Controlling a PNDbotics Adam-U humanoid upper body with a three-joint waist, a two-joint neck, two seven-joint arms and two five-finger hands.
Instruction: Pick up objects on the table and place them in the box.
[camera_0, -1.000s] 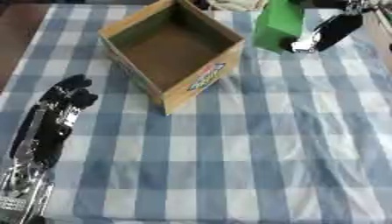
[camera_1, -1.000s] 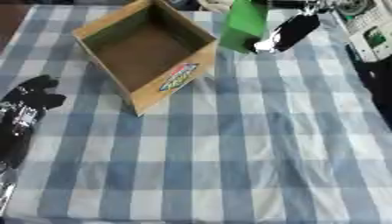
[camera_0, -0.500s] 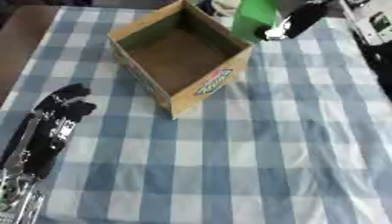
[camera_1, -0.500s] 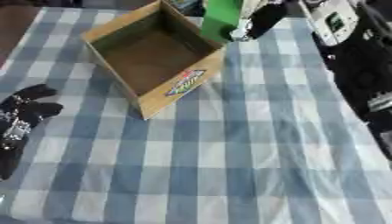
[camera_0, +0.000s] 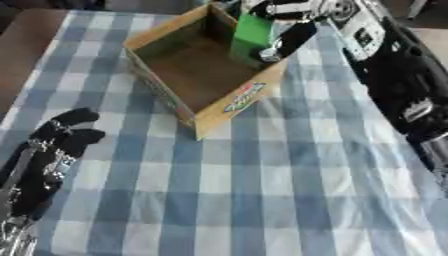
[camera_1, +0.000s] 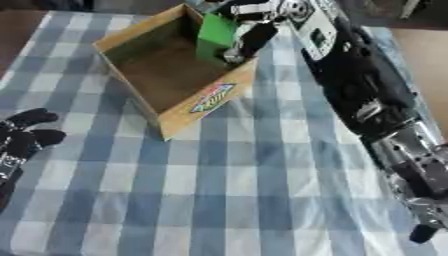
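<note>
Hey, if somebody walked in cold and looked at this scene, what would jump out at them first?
Probably the bright green box held by the right hand over the far corner of the open cardboard box, which sits on the blue checked tablecloth. The fingers are curled round it. Next, the black left hand held over the lower left edge of the table.

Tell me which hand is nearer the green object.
Right. The right hand grips the green object over the box; the left hand is held open over the table's left edge.
</note>
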